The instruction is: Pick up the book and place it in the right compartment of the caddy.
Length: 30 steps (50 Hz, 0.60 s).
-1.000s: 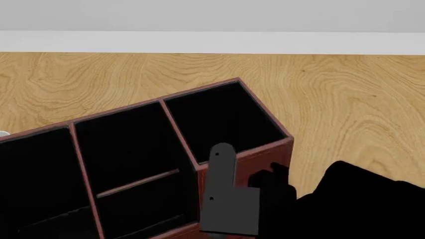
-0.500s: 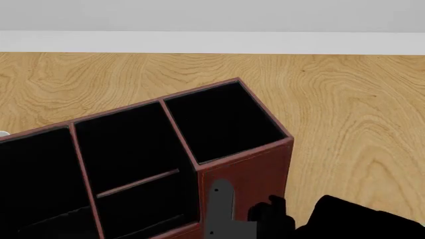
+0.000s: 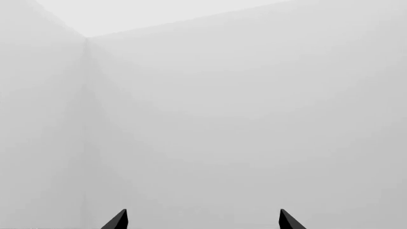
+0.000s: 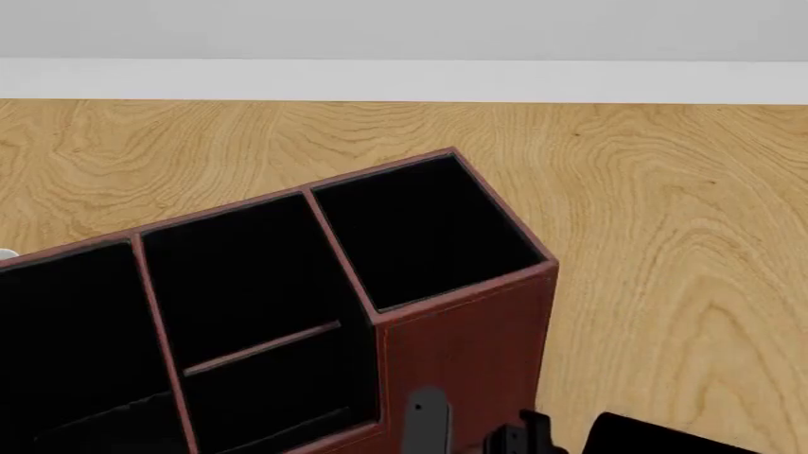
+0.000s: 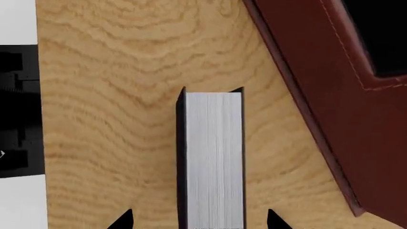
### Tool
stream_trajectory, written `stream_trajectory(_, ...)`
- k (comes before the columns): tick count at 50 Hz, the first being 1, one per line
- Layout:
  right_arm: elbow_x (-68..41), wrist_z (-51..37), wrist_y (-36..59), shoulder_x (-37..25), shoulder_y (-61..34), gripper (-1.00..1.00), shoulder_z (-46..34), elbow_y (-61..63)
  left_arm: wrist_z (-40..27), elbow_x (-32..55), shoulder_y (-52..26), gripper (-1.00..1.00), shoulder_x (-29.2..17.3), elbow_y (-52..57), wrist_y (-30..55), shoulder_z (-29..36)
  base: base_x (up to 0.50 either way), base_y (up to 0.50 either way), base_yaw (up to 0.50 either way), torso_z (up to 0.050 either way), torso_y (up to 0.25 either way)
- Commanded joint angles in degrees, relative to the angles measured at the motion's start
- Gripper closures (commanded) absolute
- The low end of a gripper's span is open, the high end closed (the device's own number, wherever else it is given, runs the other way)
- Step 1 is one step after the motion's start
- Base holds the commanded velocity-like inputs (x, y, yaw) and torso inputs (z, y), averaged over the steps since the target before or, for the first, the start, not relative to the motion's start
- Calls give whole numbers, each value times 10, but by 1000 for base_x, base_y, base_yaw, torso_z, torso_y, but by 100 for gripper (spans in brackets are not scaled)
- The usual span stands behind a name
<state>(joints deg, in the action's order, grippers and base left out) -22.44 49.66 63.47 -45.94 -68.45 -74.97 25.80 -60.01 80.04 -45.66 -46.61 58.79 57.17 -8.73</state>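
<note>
one book, one caddy with four sections. the right gripper has its fingers spread wide, one tip on each side of the book, not touching it. the book stands on the wooden table page edges up, long axis running straight between the fingertips, just beside the caddy's wall. the left gripper is spread too, holding nothing.

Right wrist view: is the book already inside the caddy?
No. The book stands on the wooden table, outside the caddy, between the open right pincer tips.
</note>
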Motion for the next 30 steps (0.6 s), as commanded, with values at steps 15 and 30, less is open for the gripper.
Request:
stream_trajectory(15,29,-11,-27,1,17,-100,-34,-37,4,-14,14,-100,-8,-1,-18,9,0,0,0,0,0)
stream_trajectory(30,32,-16,-28,2,24,100,-41,-44,1,-15,20,-100,-16,1,-29,11,0,0,0,0,0)
